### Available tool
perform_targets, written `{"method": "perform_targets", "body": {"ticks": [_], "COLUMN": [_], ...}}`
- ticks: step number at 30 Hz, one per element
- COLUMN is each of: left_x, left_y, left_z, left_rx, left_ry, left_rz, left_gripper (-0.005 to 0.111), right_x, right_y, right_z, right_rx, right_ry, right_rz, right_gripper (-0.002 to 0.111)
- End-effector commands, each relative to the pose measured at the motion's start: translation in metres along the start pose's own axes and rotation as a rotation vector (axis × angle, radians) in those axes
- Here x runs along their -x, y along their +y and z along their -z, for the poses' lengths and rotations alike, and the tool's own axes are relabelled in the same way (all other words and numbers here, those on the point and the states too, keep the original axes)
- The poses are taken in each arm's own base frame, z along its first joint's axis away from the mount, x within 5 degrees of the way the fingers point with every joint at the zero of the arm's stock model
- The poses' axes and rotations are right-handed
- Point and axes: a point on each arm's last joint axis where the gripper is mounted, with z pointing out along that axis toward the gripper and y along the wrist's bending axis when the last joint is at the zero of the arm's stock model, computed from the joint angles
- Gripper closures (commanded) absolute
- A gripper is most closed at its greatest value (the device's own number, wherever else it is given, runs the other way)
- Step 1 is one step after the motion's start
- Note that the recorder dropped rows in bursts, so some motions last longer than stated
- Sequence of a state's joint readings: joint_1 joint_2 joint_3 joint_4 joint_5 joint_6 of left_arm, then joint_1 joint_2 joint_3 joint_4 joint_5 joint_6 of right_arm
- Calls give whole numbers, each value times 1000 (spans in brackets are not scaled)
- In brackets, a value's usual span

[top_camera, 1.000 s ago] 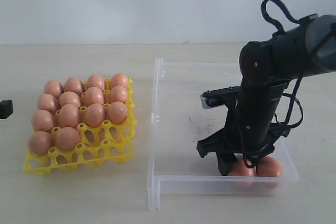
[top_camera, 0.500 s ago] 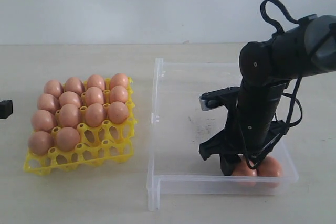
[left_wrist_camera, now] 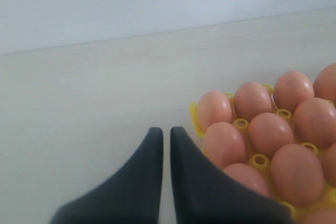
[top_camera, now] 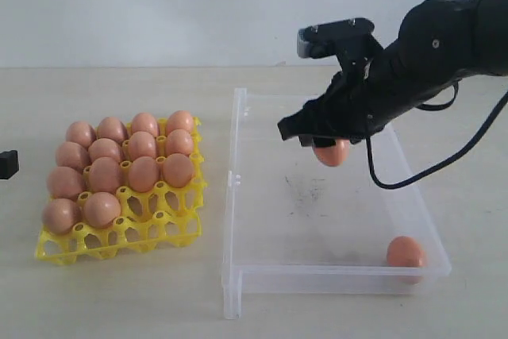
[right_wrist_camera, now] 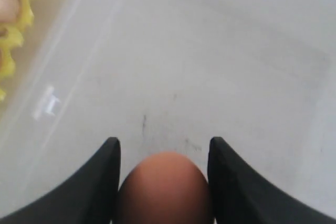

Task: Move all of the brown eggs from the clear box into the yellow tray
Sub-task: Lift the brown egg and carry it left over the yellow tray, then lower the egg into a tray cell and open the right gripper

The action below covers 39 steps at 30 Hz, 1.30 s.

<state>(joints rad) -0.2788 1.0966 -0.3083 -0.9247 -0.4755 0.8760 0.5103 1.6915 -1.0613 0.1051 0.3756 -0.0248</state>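
While the right gripper [top_camera: 325, 144] hangs over the middle of the clear box [top_camera: 231, 220], well above its floor, I log the step as the carry; one brown egg [right_wrist_camera: 164, 187] sits between the jaws, which stand fairly wide and bear on its flanks (the right wrist view shows a dark finger touching each side); the egg hangs clear of the box.

Next move, as I judge it: travel left over the box wall to the yellow tray [top_camera: 151, 232]; line up on one of the open cups along its near edge; lower gently; release only once the egg is seated. Too hard a squeeze or a drop from height could crack it.

One more egg [top_camera: 405, 252] lies in the box's near right corner, so a further trip is owed.

Tray eggs [top_camera: 143, 174]: smooth, matte, orange-brown, alike in size, packed close in the cups.

Left gripper [left_wrist_camera: 164, 132] idle; jaws shut together on nothing, high over the bench [top_camera: 119, 299] near the tray.
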Motion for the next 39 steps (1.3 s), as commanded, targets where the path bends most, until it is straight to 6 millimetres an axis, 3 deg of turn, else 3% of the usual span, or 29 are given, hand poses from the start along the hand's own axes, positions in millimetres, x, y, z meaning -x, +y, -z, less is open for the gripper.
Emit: {"method": "perform_targets", "body": {"ticks": [1, 9, 16, 24, 30, 39], "left_x": [1, 1, 2, 2, 2, 1], "left_y": [2, 3, 3, 3, 3, 3], "left_z": [1, 1, 1, 1, 1, 1], "left_rx": [13, 23, 25, 25, 25, 23], "left_ry": [-15, -23, -25, -25, -25, -23], "left_rz": [5, 5, 5, 5, 5, 5], "left_gripper": [103, 103, 103, 103, 103, 103], "right_x": [16, 27, 11, -11, -38, -28], "right_y": [23, 91, 131, 141, 142, 145], "right_z": [7, 4, -32, -72, -101, -119], "right_rx": [34, 155, 279, 605, 699, 679], "right_ry": [-198, -508, -623, -793, -688, -676], "right_rz": [84, 255, 420, 522, 584, 579], "right_gripper": [109, 109, 109, 109, 109, 109]}}
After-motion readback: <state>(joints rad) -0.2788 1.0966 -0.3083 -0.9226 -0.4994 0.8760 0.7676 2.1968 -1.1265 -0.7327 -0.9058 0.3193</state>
